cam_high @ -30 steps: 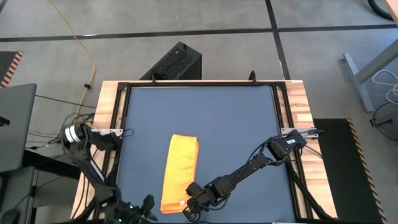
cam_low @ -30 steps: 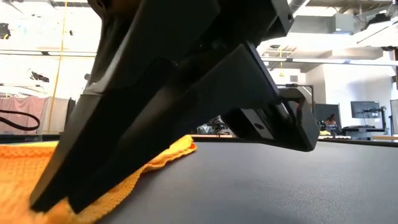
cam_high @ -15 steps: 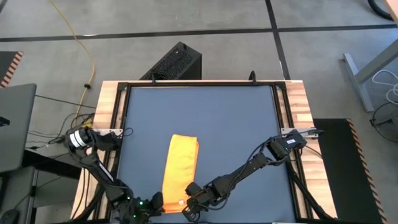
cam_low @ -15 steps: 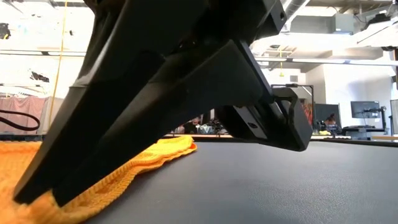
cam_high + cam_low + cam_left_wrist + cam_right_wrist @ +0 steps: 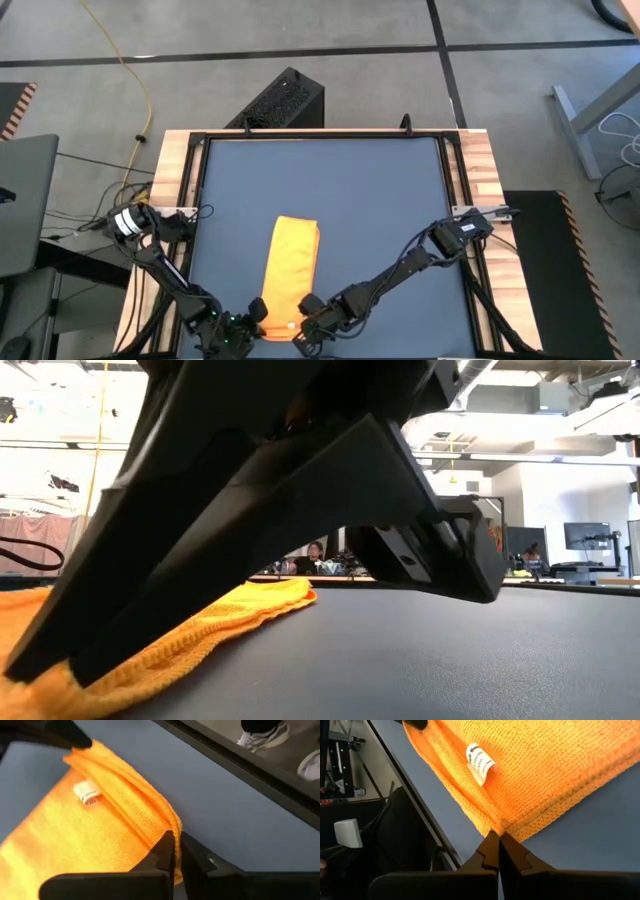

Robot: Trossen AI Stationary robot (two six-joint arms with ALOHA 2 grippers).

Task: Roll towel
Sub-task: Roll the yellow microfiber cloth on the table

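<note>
Legible text: none | Carrier: white tag (image 5: 481, 765) sewn on towel (image 5: 540, 775) (dark print, too small to read) | Same tag in left wrist view (image 5: 87, 793): print illegible

Towel (image 5: 289, 276): lies on the table (image 5: 380, 190), folded into a long strip that runs from mid-table toward the near edge, left of centre.
Towel's near end: at the table's near edge, between the two grippers.
Left gripper (image 5: 258, 312): at the near-left corner of the towel, fingertips pinched on the corner.
Right gripper (image 5: 304, 316): at the near-right corner of the towel, fingertips pinched on its edge, just right of the left gripper.
Tag (image 5: 481, 764): lies on the towel's top face, near its near end, between the two pinched corners.
Black box (image 5: 278, 100): stands on the floor behind the table's far edge, left of centre.
Cable (image 5: 128, 60): lies on the floor, behind and left of the table.
</note>
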